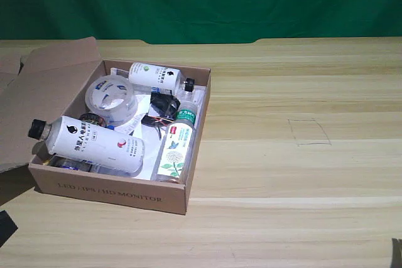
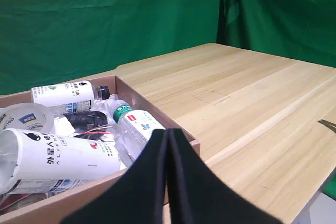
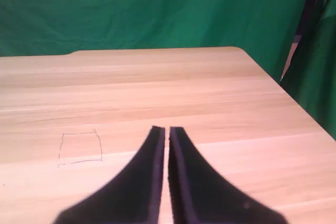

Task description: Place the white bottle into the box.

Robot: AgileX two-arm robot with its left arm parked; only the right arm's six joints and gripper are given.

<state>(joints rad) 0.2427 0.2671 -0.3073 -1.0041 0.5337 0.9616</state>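
White bottle (image 1: 88,144) is lying on its side inside the box (image 1: 113,192), along the near wall, black cap pointing to the exterior view's left, resting on other contents. Also sitting in the box: smaller white bottle (image 1: 157,76), tape roll (image 1: 111,97), clear green-capped bottle (image 1: 177,147). Right gripper (image 3: 166,129) is hovering over bare tabletop (image 3: 210,103), fingers pressed together, holding nothing, near a pencilled square (image 3: 80,147).

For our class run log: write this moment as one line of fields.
large white black-capped plastic bottle: lying in brown cardboard box | right gripper: shut, empty, over bare wooden table
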